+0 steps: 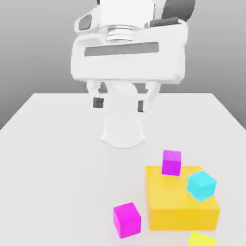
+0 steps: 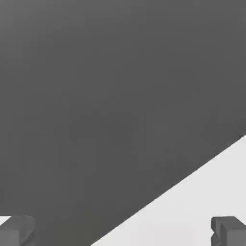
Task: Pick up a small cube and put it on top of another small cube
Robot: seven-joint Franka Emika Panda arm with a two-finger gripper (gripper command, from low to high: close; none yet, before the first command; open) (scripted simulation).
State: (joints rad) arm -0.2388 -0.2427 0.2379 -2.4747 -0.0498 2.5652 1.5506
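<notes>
The small hot-pink cube (image 1: 127, 219) lies on the white table near its front edge, just to the exterior view's left of a large yellow block (image 1: 180, 204). The violet-purple small cube (image 1: 171, 162) sits at the back edge of that block's top. My gripper (image 1: 119, 104) hangs high over the middle of the table, well behind both cubes, open with nothing between its fingers. In the hand view the gripper (image 2: 123, 231) has its two grey fingertips (image 2: 17, 230) far apart over the table's edge.
A cyan cube (image 1: 201, 185) rests tilted on the yellow block's right side. Another yellow piece (image 1: 202, 239) pokes in at the front edge. The arm's white base (image 1: 122, 129) stands mid-table. The white table (image 2: 202, 206) ends against dark floor.
</notes>
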